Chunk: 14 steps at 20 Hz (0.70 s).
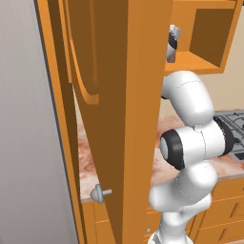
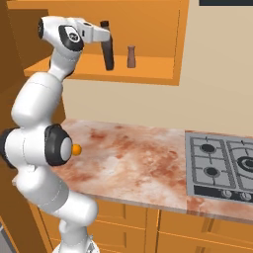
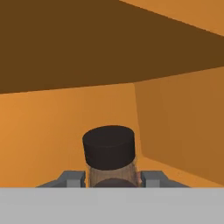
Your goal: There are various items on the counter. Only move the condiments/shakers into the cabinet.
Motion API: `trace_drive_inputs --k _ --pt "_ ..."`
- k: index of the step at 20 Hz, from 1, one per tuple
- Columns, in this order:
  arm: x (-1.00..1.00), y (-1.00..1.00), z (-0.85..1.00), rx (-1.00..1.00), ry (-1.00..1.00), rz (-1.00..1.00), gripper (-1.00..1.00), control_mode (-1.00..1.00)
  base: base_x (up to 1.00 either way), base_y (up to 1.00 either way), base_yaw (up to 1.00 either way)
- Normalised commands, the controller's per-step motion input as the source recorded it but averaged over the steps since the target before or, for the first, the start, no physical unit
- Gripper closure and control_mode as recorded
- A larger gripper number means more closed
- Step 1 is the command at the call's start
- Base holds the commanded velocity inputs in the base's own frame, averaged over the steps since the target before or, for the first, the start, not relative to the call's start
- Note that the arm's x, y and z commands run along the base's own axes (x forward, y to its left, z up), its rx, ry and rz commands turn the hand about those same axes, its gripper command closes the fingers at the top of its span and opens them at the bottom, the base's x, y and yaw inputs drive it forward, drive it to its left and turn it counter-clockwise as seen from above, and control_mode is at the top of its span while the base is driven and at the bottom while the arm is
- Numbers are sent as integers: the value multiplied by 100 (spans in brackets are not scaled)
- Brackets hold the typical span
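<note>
My gripper point(image 2: 105, 42) is raised inside the open cabinet point(image 2: 148, 69) and shut on the dark brown bottle point(image 2: 107, 54), which stands upright with its base down at the shelf. In the hand view the bottle's dark cap point(image 3: 108, 146) sits between my two fingers point(image 3: 72, 178), facing the cabinet's orange back wall. The small brown shaker point(image 2: 131, 57) stands on the same shelf just right of the bottle, apart from it. From the left base view my gripper point(image 1: 172, 43) pokes out from behind the open cabinet door point(image 1: 119, 95).
Below lies the marbled counter point(image 2: 133, 158), with a small orange round thing point(image 2: 76, 148) partly hidden behind my arm. The grey gas hob point(image 2: 222, 168) is at the right. Orange drawers with a knob point(image 1: 97, 193) run beneath.
</note>
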Motion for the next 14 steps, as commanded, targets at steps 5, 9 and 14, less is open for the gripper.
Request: trace_drive_inputs --k 5,9,14 --pt "41 -13 0 1 0 -6 100 -100 0 0 0" --pt "41 0 -1 0 0 -9 100 -100 0 0 0" --pt "16 0 -5 0 0 -5 -100 -100 0 0 0"
